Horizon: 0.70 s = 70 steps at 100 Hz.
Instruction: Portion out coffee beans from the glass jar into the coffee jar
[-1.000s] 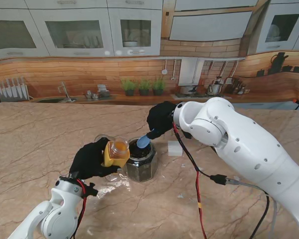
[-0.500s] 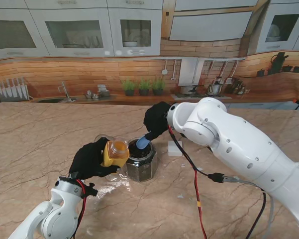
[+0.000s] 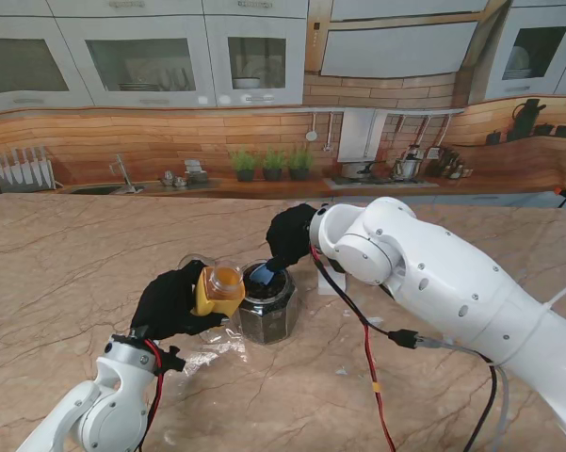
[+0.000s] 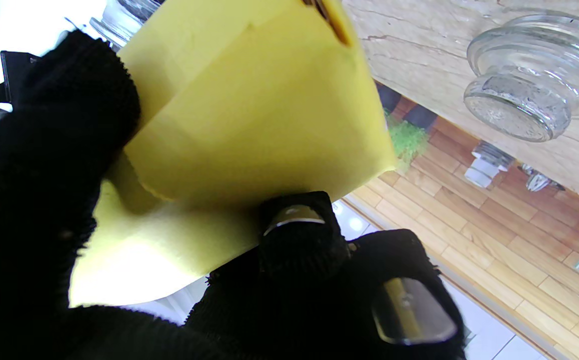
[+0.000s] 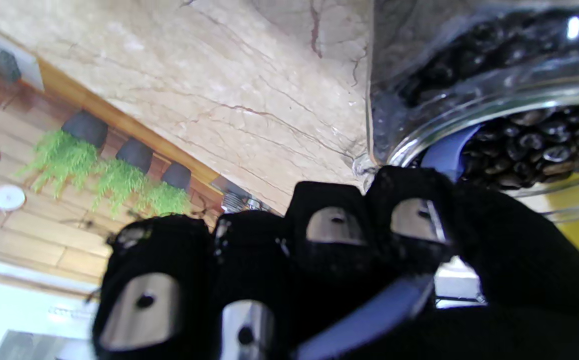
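A glass jar (image 3: 266, 308) full of dark coffee beans (image 5: 529, 135) stands open in the middle of the table. My right hand (image 3: 290, 237), in a black glove, is shut on a blue scoop (image 3: 263, 273) whose bowl dips into the jar's mouth; the scoop (image 5: 447, 150) enters the beans at the rim. My left hand (image 3: 169, 301) is shut on the yellow coffee jar (image 3: 220, 288), held tilted just left of the glass jar with its amber opening facing up. The yellow coffee jar (image 4: 249, 110) fills the left wrist view.
A glass lid (image 4: 534, 95) lies on the marble table (image 3: 75, 273) beyond my left hand. A small white block (image 3: 331, 281) sits right of the glass jar, partly behind my right arm. Crumpled clear film (image 3: 210, 350) lies near the jar's base. Red and black cables (image 3: 372, 367) hang from the right arm.
My right hand has moved left and down, lowering the blue scoop from above the rim into the glass jar's beans. The left hand and yellow jar have stayed still.
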Motion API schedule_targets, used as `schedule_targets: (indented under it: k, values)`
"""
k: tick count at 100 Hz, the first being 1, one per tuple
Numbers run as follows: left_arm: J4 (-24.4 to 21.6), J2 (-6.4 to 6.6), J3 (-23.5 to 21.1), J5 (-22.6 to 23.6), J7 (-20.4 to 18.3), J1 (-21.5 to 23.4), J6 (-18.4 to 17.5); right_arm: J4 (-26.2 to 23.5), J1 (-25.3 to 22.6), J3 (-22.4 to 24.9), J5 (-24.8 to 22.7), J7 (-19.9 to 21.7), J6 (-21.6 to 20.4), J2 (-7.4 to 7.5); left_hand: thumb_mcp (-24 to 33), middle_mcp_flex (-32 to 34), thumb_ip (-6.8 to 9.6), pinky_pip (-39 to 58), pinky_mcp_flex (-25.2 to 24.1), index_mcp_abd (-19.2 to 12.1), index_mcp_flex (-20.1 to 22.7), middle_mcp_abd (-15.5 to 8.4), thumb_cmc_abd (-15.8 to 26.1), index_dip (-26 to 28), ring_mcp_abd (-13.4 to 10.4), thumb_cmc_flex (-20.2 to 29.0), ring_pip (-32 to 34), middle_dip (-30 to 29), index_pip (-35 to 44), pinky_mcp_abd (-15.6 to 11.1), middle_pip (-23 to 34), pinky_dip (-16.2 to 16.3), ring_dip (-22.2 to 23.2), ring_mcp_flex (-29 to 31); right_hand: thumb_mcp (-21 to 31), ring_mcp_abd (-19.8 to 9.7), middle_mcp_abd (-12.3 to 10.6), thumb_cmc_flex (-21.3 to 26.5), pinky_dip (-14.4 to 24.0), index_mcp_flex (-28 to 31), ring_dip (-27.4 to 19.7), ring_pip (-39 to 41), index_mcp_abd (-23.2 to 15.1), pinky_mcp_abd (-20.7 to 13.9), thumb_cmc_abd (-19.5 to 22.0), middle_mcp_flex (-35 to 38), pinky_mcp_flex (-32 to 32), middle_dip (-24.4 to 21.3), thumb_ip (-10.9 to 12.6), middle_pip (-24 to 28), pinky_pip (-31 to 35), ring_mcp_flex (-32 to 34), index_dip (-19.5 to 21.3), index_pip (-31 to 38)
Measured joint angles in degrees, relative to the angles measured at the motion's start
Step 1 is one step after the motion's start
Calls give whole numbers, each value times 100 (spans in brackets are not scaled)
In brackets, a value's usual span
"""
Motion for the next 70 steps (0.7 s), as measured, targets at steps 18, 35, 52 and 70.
schedule_targets:
  k: [18, 35, 52, 70]
  values:
    - [10, -3, -9, 0, 11, 0, 0, 37, -132, 80, 485, 73, 505, -39, 0, 0, 0, 0, 0, 0, 0, 0, 0, 0, 0, 0, 0, 0, 0, 0, 0, 0, 0, 0, 0, 0, 0, 0, 0, 0, 2, 0, 0, 0, 0, 0, 0, 0, 1, 0, 0, 0, 0, 0]
    - [15, -3, -9, 0, 10, -1, 4, -10, -321, 259, 925, 254, 1125, -46, 0, 0, 0, 0, 0, 0, 0, 0, 0, 0, 0, 0, 0, 0, 0, 0, 0, 0, 0, 0, 0, 0, 0, 0, 0, 0, 2, 0, 0, 0, 0, 0, 0, 1, 1, 0, 0, 0, 1, 0]
    - [18, -3, -7, 0, -3, -7, 10, -61, -498, 456, 1125, 310, 1387, -38, 0, 0, 0, 0, 0, 0, 0, 0, 0, 0, 0, 0, 0, 0, 0, 0, 0, 0, 0, 0, 0, 0, 0, 11, 0, 0, 2, 0, 0, 0, -1, 0, 0, 1, 1, 0, 0, 0, 1, 0]
    - [22, -3, 0, 0, -15, -17, 21, -154, -747, 744, 1338, 306, 1647, -31, 0, 0, 0, 1, 0, 0, 0, 0, 0, 0, 0, 0, 0, 0, 0, 0, 0, 0, 0, 0, 0, 0, 0, 15, 0, 0, 2, 0, 13, 0, -1, 0, 0, 1, 1, 0, 0, 0, 1, 0]
